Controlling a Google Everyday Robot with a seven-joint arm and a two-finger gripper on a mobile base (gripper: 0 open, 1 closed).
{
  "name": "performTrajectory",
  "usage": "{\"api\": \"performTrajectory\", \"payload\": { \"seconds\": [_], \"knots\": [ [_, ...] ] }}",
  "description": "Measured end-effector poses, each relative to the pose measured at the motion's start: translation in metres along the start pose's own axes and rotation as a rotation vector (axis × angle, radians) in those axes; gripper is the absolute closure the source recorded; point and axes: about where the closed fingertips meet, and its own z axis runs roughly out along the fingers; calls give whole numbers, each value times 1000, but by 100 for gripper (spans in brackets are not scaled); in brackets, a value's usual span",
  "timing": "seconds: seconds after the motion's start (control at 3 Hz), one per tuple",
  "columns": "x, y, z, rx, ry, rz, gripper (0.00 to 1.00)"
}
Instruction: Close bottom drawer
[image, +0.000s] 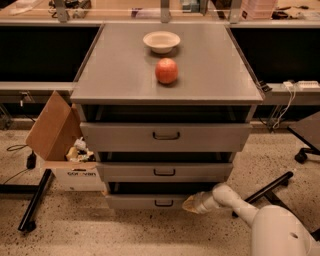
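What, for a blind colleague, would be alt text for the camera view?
The gripper is low at the front of the part-open bottom drawer, right of its handle. An apple and a bowl sit on the cabinet top.

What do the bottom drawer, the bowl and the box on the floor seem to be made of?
Bottom drawer: probably painted metal; flat, matte grey front. Bowl: ceramic or plastic, smooth cream surface; the look leaves it open. Box: cardboard; brown matte flap, white printed side. The pincer is low by the drawer's front, right of its handle.
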Motion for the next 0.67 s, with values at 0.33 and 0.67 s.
{"api": "performTrajectory", "payload": {
  "seconds": [0.33, 0.67],
  "knots": [
    [0, -5, 0, 9, -8, 4, 85],
    [-1, -12, 0, 19, -19, 3, 62]
  ]
}}
